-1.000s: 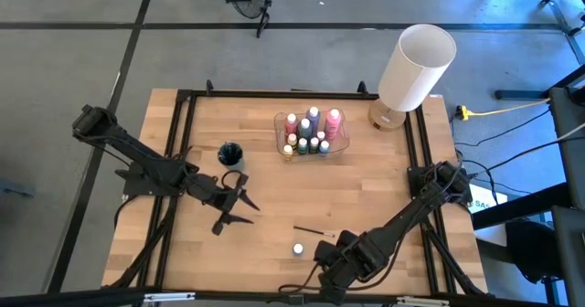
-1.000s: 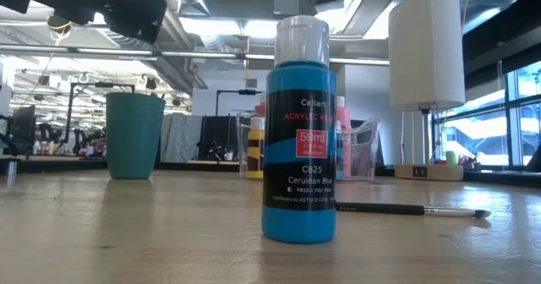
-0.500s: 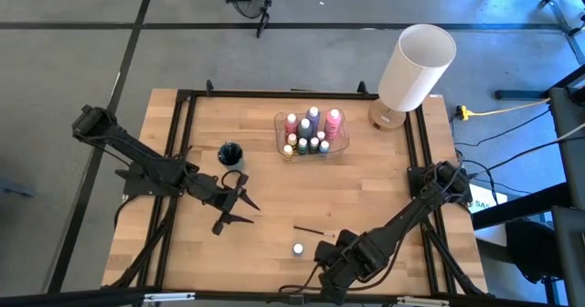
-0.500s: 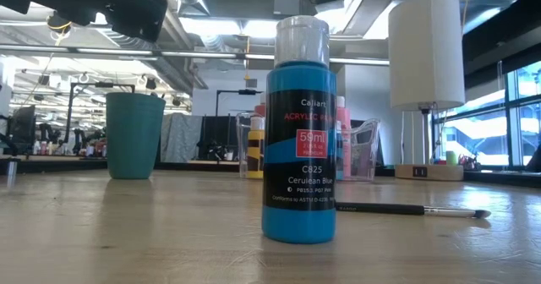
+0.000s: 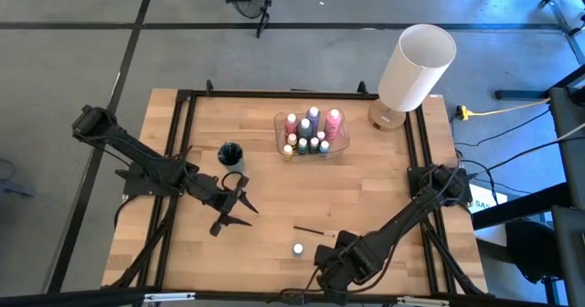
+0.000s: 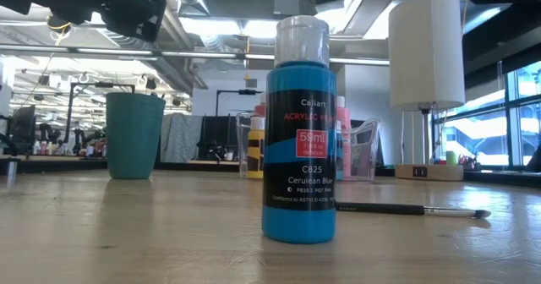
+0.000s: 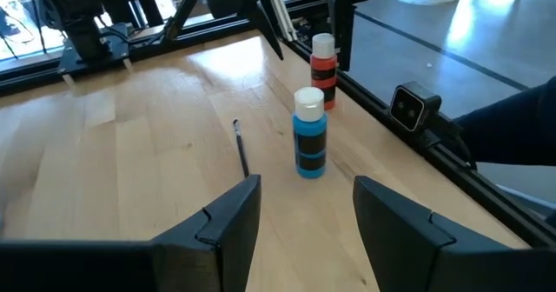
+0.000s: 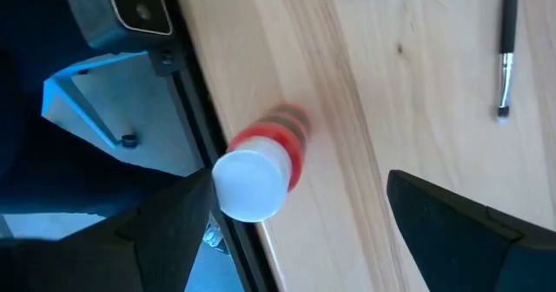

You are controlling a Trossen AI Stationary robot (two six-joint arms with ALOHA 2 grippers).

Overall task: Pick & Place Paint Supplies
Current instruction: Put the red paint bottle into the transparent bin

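Since a second ago almost nothing has shifted; the right gripper (image 5: 322, 269) has crept a touch along the table's (image 5: 366, 188) near edge, fingers (image 8: 486, 231) spread wide above the red bottle (image 8: 261, 166) (upright, beside the frame rail), gripping nothing; the left gripper (image 5: 239, 206) hangs mid-table, jaws parted and empty; the blue bottle (image 6: 299, 132) stands near the front with a paintbrush (image 6: 410, 210) lying just behind it; other bottles crowd the clear tray (image 5: 340, 144).
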